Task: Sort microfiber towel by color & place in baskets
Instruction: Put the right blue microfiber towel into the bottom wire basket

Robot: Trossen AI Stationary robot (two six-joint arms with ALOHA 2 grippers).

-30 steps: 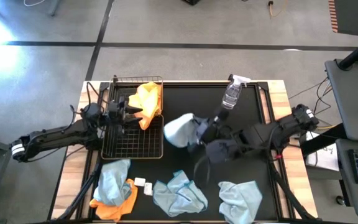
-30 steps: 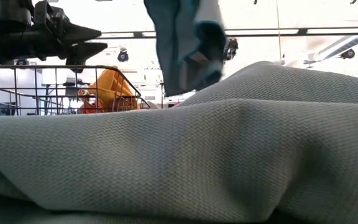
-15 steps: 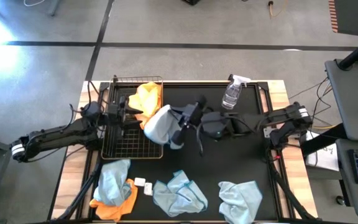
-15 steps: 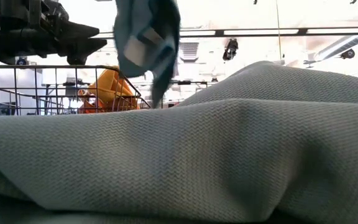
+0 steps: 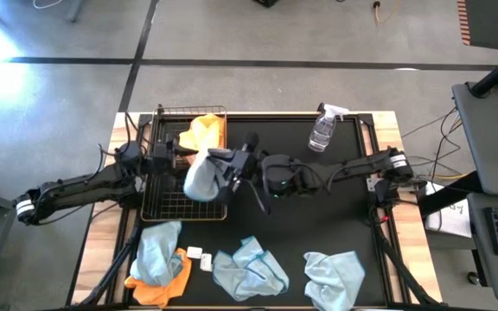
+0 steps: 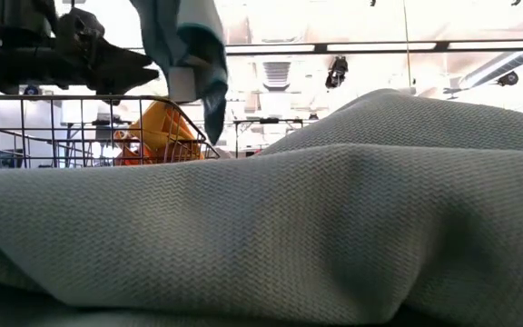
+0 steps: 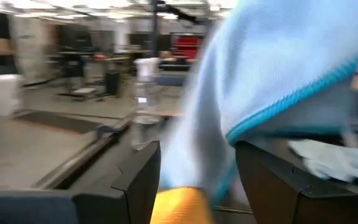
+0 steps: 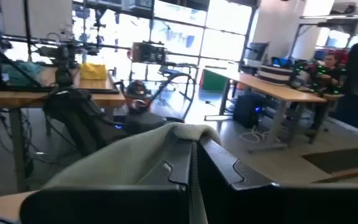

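My right gripper (image 5: 220, 168) reaches across from the table's right and is shut on a pale blue-grey towel (image 5: 201, 178). The towel hangs over the black wire basket (image 5: 158, 207) at the table's left. An orange-yellow towel (image 5: 206, 134) lies bunched in the basket's far end, partly over its rim. My left gripper (image 7: 197, 180) stands open and level above the basket, and the hanging towel (image 7: 278, 68) is close in front of its fingers. Whether they touch it I cannot tell. In the low view the towel (image 6: 184, 50) hangs beside the left gripper (image 6: 121, 65). My right gripper pinches a bunched part of the pale towel (image 8: 169, 142) between its two shut fingers; the cloth drapes over the fingertips and hides the layers. The fingers come level from the table's right. The towel hangs slack below them, clear of the basket.
A clear spray bottle (image 5: 322, 130) stands at the far right part of the table. Near the front edge lie a pale towel on an orange one (image 5: 158, 259) and two more pale towels (image 5: 249, 268) (image 5: 331, 278). One of them (image 6: 334, 227) fills the low view's foreground.
My right gripper has carried the pale towel from the table's middle toward its left edge, to above the basket, and has tipped up from slanting downward to about level. The towel has stayed hanging clear of the table, swinging below the fingers.
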